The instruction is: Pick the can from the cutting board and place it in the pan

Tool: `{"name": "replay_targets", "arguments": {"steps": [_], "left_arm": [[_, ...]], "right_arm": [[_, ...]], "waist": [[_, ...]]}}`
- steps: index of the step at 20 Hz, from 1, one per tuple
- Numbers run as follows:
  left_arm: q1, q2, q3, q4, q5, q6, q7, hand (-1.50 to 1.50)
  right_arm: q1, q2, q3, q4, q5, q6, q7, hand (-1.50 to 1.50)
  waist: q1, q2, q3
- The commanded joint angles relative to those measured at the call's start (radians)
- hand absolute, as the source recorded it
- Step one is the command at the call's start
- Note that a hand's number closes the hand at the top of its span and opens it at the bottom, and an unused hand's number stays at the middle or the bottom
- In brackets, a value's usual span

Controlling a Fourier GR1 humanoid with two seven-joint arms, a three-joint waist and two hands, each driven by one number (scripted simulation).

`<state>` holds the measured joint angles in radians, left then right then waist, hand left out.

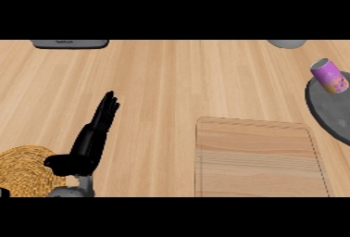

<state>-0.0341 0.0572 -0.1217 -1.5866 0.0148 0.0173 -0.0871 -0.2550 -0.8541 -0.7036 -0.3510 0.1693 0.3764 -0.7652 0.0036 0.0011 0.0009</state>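
Can [329, 76] tilted in pan [327, 110], right of board [258, 158]. Left hand [92, 134] left of board, fingers straight, holding nothing, above desk [178, 78]. Woven mat [27, 169] beside wrist.

Tabletop [171, 78]: pale honey wood, long straight grain lines running away from viewer. Cutting board [256, 159]: lighter tan wood, horizontal grain bands, thin darker groove tracing rim. Can [329, 76]: purple body, orange-yellow blotches on label, grey-silver top. Pan [328, 113]: dark mottled grey. Left hand [92, 139]: glossy black; forearm below it grey. Woven mat [27, 171] at lower left: golden-brown straw, coiled strand pattern. Flat object [70, 43] at far edge: light grey with darker rim, small dark lettering. Rounded object [287, 43] at far right edge: light grey.
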Motion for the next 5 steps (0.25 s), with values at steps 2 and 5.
{"name": "replay_targets", "arguments": {"steps": [2,5], "left_arm": [[0.061,0.002,-0.02,-0.096,-0.012,0.001,0.054,0.0],[0.022,-0.012,-0.002,0.029,-0.016,-0.015,-0.044,0.0]], "right_arm": [[0.031,0.016,0.02,-0.024,-0.029,-0.008,-0.068,-1.5],[0.065,0.061,0.055,-0.09,-0.019,-0.094,-0.075,-1.5]], "waist": [[0.001,-0.001,0.0],[-0.003,-0.001,-0.001]]}}
